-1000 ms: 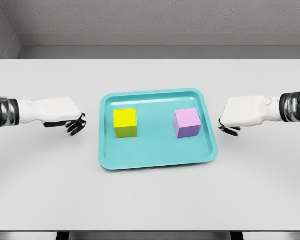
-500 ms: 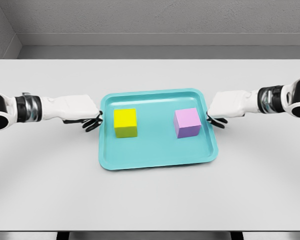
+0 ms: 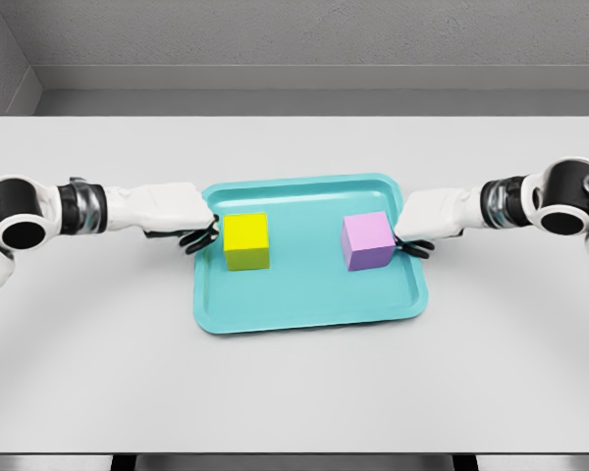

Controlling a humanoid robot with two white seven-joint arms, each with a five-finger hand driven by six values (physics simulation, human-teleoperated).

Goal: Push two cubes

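A yellow cube [image 3: 246, 240] sits in the left half of a teal tray [image 3: 304, 309]. A lilac cube [image 3: 367, 240] sits in the right half. My left hand [image 3: 200, 235] reaches in over the tray's left rim, its curled dark fingers right beside the yellow cube's left face. My right hand [image 3: 410, 242] comes over the right rim, with curled fingers right beside the lilac cube's right face. Neither hand grasps anything. Whether the fingers touch the cubes is too close to tell.
The tray lies in the middle of a white table [image 3: 294, 392]. A grey wall [image 3: 294, 39] rises behind the table's far edge.
Both hands have moved inward toward the tray centre, from outside its rims to beside the cubes. The cubes have not visibly shifted.
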